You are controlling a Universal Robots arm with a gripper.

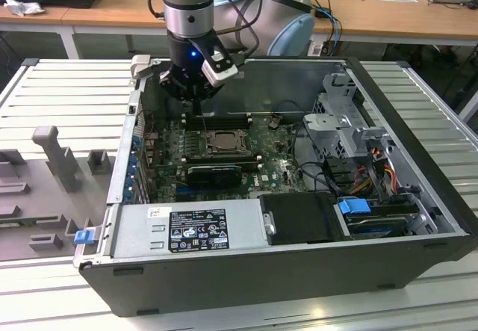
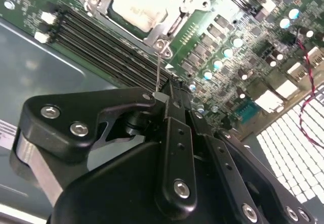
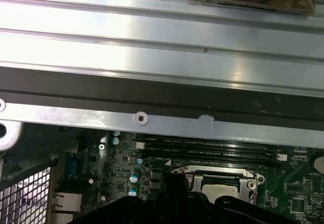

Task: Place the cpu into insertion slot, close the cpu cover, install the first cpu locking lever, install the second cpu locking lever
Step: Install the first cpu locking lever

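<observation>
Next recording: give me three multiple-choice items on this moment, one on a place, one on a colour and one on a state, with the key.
1. In the exterior view, where is the black gripper?
A. Above the green circuit board
B. Over the labelled grey power supply
C. Outside the case, over the ribbed table

2. What colour is the plastic clip at the open dark computer case corner, on the exterior view's left?
A. Red
B. Blue
C. Yellow

3. Where is the silver-topped square cpu?
A. Held in the gripper
B. Lying on the ribbed table
C. Seated in the dark-framed insertion slot

Key:
1 A, it hangs inside the case over the board.
2 B, the clip is plainly blue.
3 C, both wrist views show it lying flat in the slot.
</observation>
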